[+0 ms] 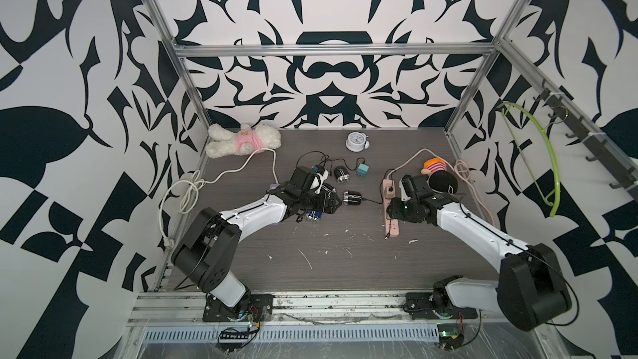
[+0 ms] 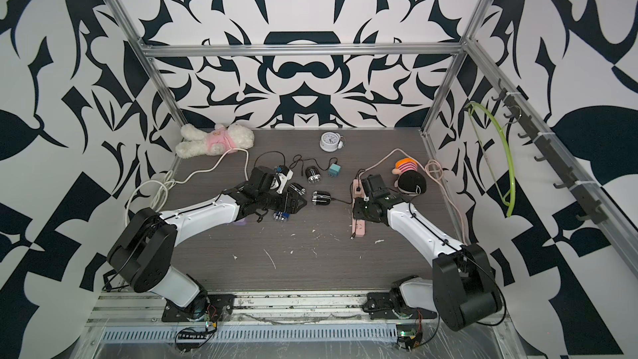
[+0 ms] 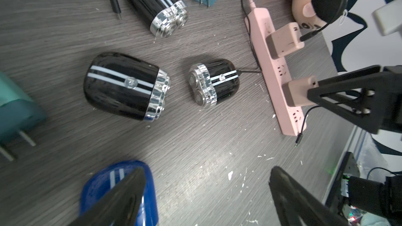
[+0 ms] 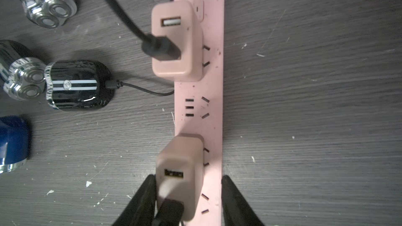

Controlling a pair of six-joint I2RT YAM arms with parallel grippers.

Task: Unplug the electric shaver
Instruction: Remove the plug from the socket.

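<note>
Nearest me, the left arm and right arm stretch low over the tabletop. The left gripper hangs wide apart and empty just short of the electric shaver, while the right gripper straddles the power strip and its near adapter; I cannot tell whether it pinches them. Beyond, the electric shaver lies on its side between the grippers, its cable plug seated in its tail; I judge the clean move is to pin the body and draw that plug straight out.
</note>
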